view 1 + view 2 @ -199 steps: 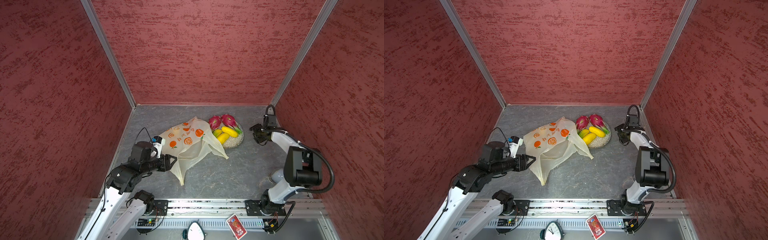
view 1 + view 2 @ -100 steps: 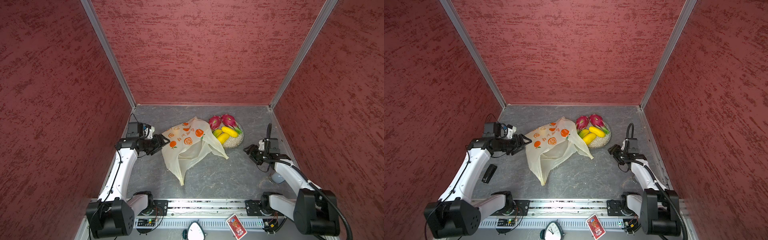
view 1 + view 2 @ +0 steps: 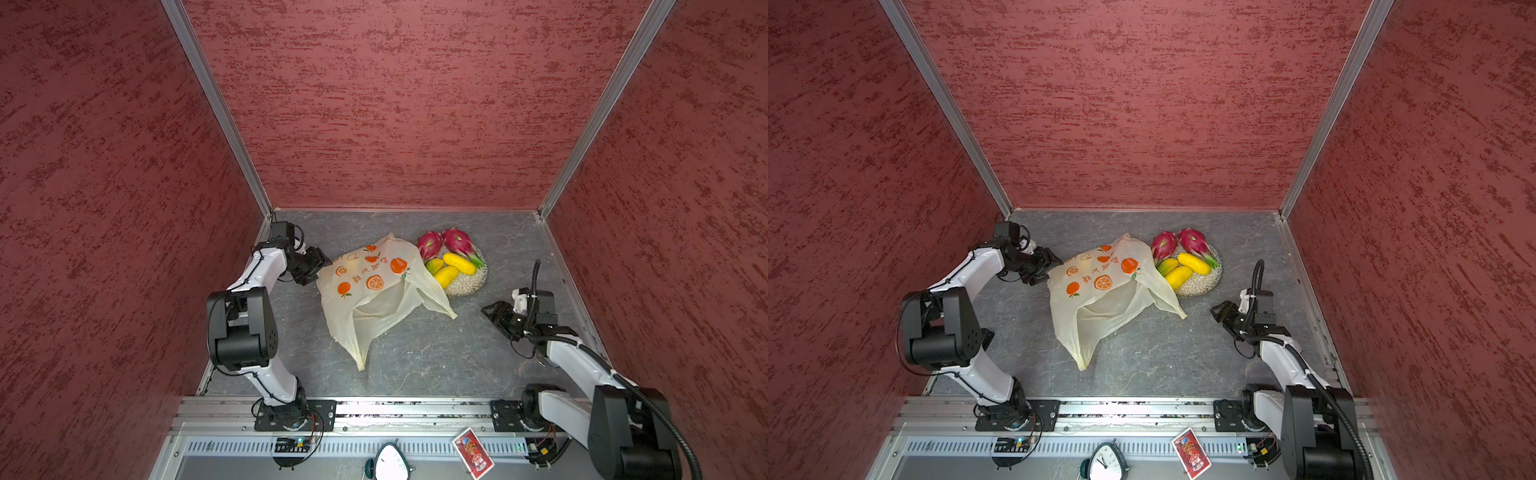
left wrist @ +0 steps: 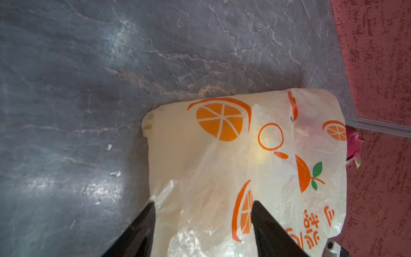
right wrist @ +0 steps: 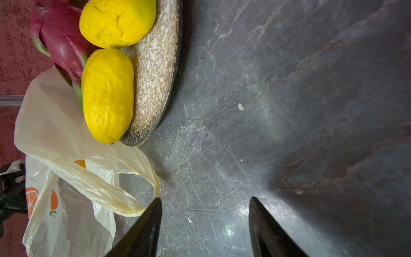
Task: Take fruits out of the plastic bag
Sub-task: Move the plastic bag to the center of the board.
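Observation:
The plastic bag (image 3: pixel 374 291) (image 3: pixel 1100 291) lies crumpled on the grey floor, printed with oranges. To its right, on the speckled plate (image 3: pixel 471 284) (image 5: pixel 153 66), lie two pink dragon fruits (image 3: pixel 457 241) (image 3: pixel 1165 245) and yellow mangoes (image 3: pixel 459 264) (image 5: pixel 107 95). My left gripper (image 3: pixel 322 266) (image 4: pixel 202 202) stands open at the bag's far-left corner, its fingers (image 4: pixel 146 222) straddling the plastic. My right gripper (image 3: pixel 490 311) (image 5: pixel 204 198) is open over bare floor, just beside a loop handle (image 5: pixel 100 189). What is inside the bag is hidden.
Red textured walls close in the left, back and right. A metal rail (image 3: pixel 415 409) runs along the front edge, with a small clock (image 3: pixel 1104 461) and a red card (image 3: pixel 471 453) below it.
My left gripper has gone from the bag's near-left side up to its far-left corner. My right gripper has drawn back from beside the plate toward the front.

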Robot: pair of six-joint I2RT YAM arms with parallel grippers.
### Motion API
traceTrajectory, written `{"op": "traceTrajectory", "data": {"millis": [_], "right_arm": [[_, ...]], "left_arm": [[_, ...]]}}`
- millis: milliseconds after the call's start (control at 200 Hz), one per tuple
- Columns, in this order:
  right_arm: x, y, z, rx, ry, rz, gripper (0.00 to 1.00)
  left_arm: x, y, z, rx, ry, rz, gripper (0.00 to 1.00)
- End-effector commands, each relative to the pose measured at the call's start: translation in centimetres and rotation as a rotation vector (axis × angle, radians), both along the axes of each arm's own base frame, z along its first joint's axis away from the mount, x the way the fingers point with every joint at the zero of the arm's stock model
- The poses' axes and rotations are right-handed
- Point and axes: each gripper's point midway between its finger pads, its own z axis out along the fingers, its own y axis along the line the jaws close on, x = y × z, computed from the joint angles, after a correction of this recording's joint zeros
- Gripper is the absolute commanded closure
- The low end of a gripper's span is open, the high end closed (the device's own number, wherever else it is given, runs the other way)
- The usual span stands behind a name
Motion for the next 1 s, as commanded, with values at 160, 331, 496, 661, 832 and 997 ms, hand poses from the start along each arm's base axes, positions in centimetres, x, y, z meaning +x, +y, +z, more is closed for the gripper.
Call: {"op": "traceTrajectory", "data": {"millis": [160, 331, 496, 661, 832, 997], "right_arm": [[0.4, 0.3, 1.0, 0.006, -0.081, 0.014, 0.37], [0.4, 0.4, 0.3, 0.016, -0.060, 0.011, 0.38], [0.4, 0.3, 0.3, 0.010, -0.059, 0.007, 0.39], [0.2, 0.1, 0.5, 0.001, -0.063, -0.001, 0.39], [0.5, 0.1, 0.7, 0.002, -0.063, 0.002, 0.40], [0.7, 0.8, 0.6, 0.074, -0.050, -0.008, 0.42]], "left_arm": [[3.1, 0.9, -2.8, 0.022, 0.029, 0.013, 0.34], [3.8, 0.9, -2.6, 0.009, 0.010, -0.007, 0.60], [4.4, 2.2, -1.5, -0.035, -0.029, 0.030, 1.00], [4.9, 6.6, 0.1, -0.045, -0.075, 0.158, 1.00], [4.5, 10.2, 2.2, -0.050, -0.125, 0.256, 1.00], [4.5, 8.7, 3.1, -0.130, -0.119, 0.191, 0.65]]}}
